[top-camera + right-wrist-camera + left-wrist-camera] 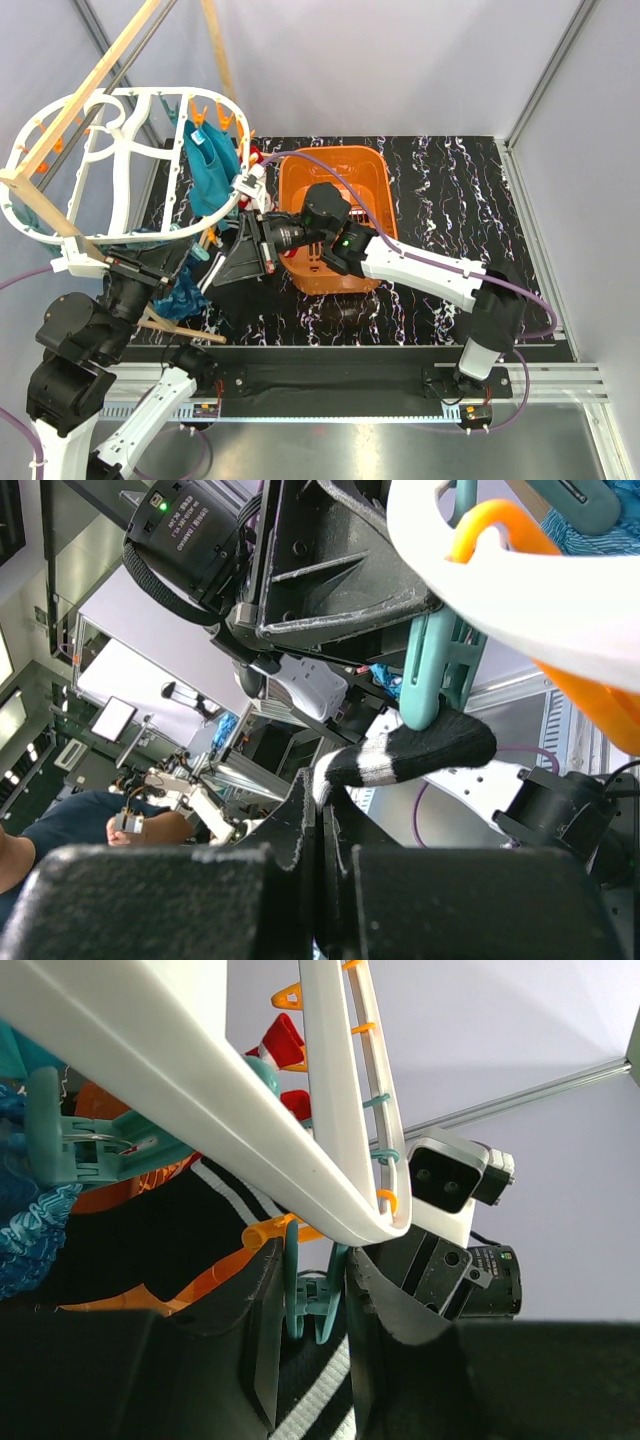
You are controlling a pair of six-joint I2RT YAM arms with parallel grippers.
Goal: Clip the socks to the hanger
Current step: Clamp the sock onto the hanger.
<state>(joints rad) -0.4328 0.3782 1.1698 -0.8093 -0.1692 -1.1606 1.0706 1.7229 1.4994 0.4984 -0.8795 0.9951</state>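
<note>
The white hanger (110,150) hangs at the upper left; its rim crosses the left wrist view (200,1090) and the right wrist view (520,590). My left gripper (312,1330) is closed on a teal peg (310,1295) under the rim, one finger on each handle. My right gripper (335,810) is shut on a black sock with white stripes (410,752), holding its end against the tip of that peg (430,670). The sock also shows below the peg in the left wrist view (320,1390). Both grippers meet near the hanger's near rim (225,255). A red-and-white sock (256,158) hangs further back.
An orange basket (360,160) stands mid-table behind the right arm. Teal-blue cloths (208,165) hang from the hanger, and another (180,295) lies under it. A wooden pole frame (90,85) carries the hanger. Orange pegs (210,112) line the rim.
</note>
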